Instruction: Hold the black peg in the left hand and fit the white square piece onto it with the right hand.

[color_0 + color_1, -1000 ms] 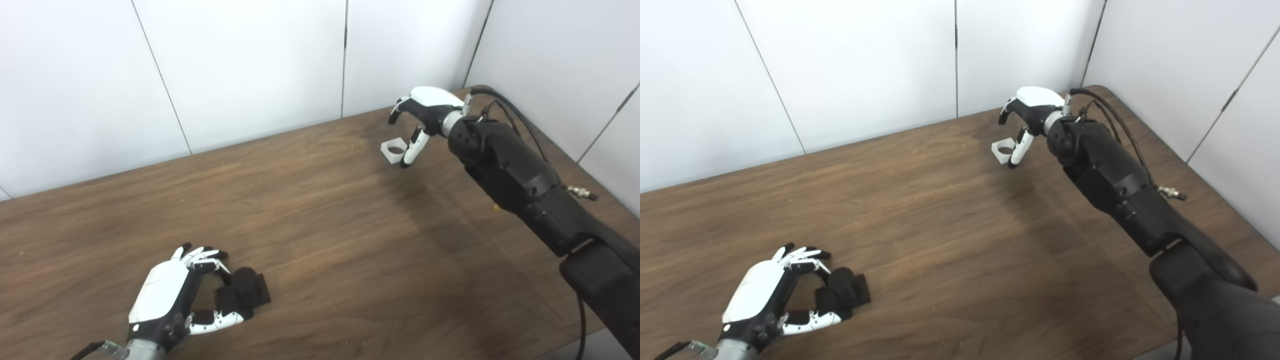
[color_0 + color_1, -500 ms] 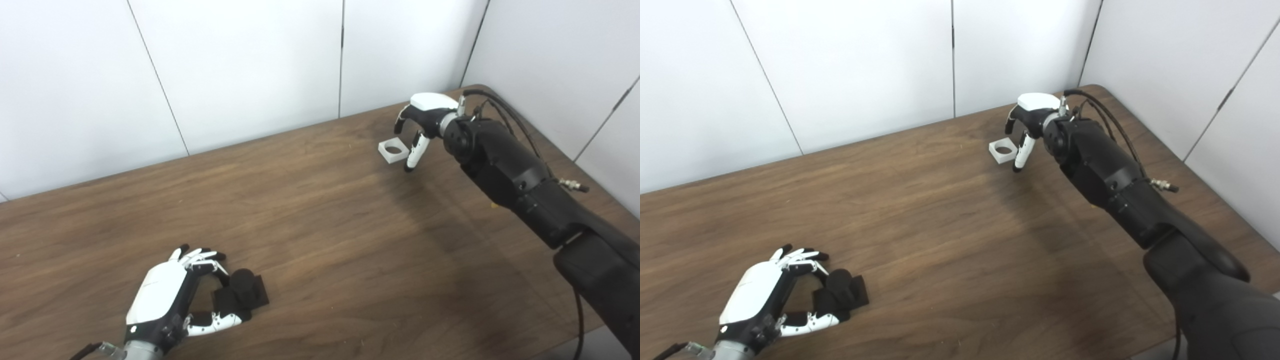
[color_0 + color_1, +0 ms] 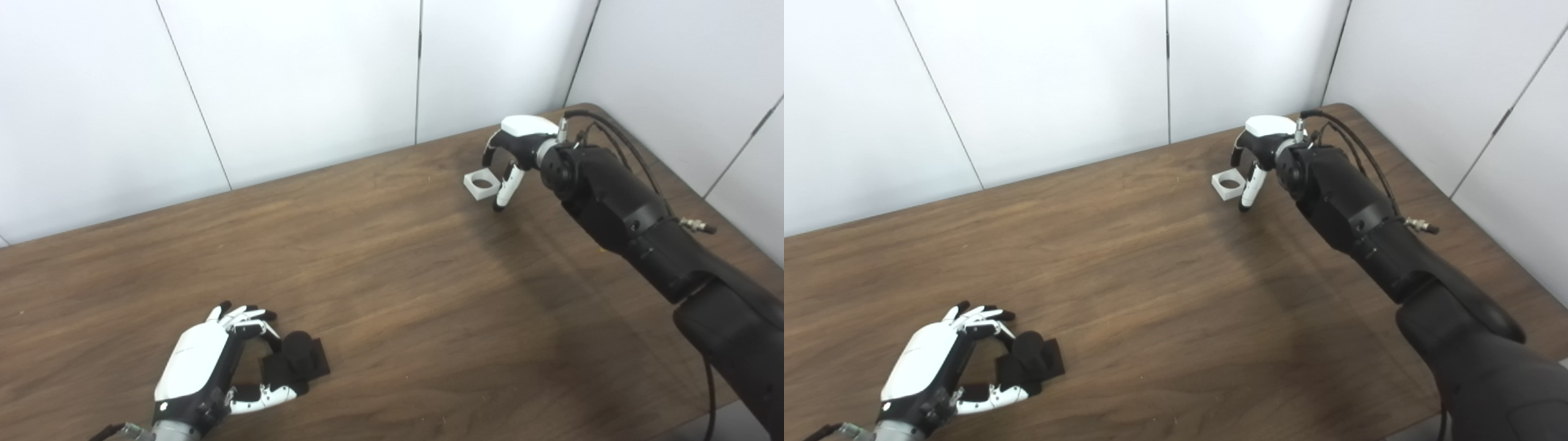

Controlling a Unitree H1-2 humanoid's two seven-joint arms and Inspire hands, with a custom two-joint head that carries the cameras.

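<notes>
At far worktop (image 3: 392, 257), right hand (image 3: 514, 150) is cupping the square (image 3: 481, 184), fingers apart, ungripped: closing could shove it away. Left hand (image 3: 211, 367) is holding the peg (image 3: 296, 361) by its base.

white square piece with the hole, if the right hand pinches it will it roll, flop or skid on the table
The white square piece looks like a stiff block with flat faces and a round hole, so it probably won't roll or flop. It seems small beside the right hand, so likely light. Lying flat on the smooth wooden table, it may skid if the fingers nudge it.

right hand (image 3: 513, 150) | drawn back, lower over white square piece (image 3: 481, 184) | piece now flat
</notes>
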